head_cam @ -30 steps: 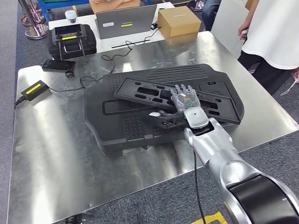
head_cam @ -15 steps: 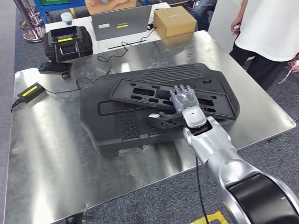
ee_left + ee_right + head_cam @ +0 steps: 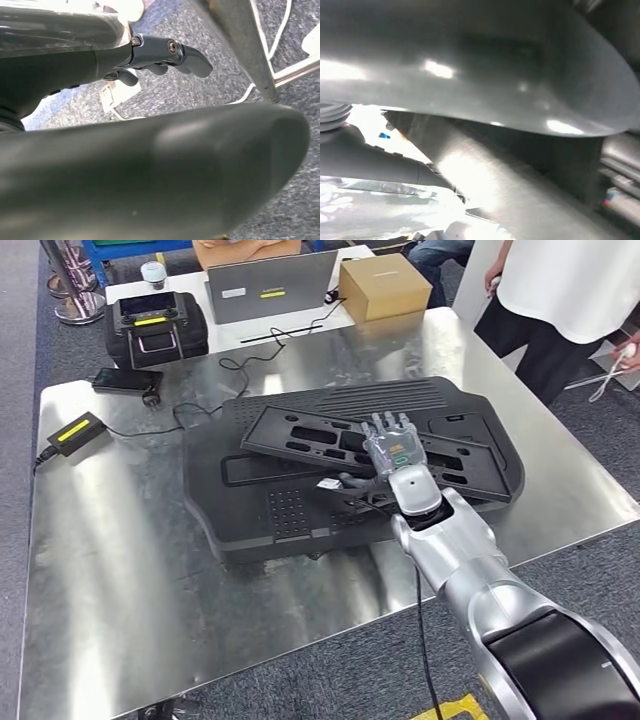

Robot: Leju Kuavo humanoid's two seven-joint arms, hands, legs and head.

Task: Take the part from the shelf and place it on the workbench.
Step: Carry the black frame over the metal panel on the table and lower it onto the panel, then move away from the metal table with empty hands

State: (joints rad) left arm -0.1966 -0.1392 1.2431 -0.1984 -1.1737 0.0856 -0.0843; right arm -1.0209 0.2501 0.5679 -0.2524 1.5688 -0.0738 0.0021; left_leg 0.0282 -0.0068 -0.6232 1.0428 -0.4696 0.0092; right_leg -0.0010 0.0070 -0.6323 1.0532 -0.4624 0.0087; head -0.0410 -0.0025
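The right hand (image 3: 392, 452) is held palm down above a long black frame (image 3: 317, 435), a flat part with slots cut through it. Its fingers stretch over the frame's top face and its thumb is above the near edge, but it does not grip the frame. The silver right arm (image 3: 468, 570) reaches in from the near side of the desk.

The frame lies slanted across a larger black panel (image 3: 249, 505), one end raised a little over the panel's ribbed far part. The panel itself lies flat on the shiny metal desk (image 3: 113, 580), roughly in the middle of it.

The left hand (image 3: 166, 52) hangs beside a metal desk leg over grey carpet; its dark fingers look loosely apart and hold nothing.

Left of the panel on the desk sits a small black box with a yellow stripe (image 3: 72, 432), its cable running toward the panel. Beyond that, near the far left corner of the desk, lies a dark phone (image 3: 121, 380). Behind the desk stands a white table with a black case (image 3: 155, 328), a grey laptop (image 3: 268, 285) and a cardboard box (image 3: 383, 285). To the far right of the panel, past the desk's corner, stands a person in a white top (image 3: 566, 290).
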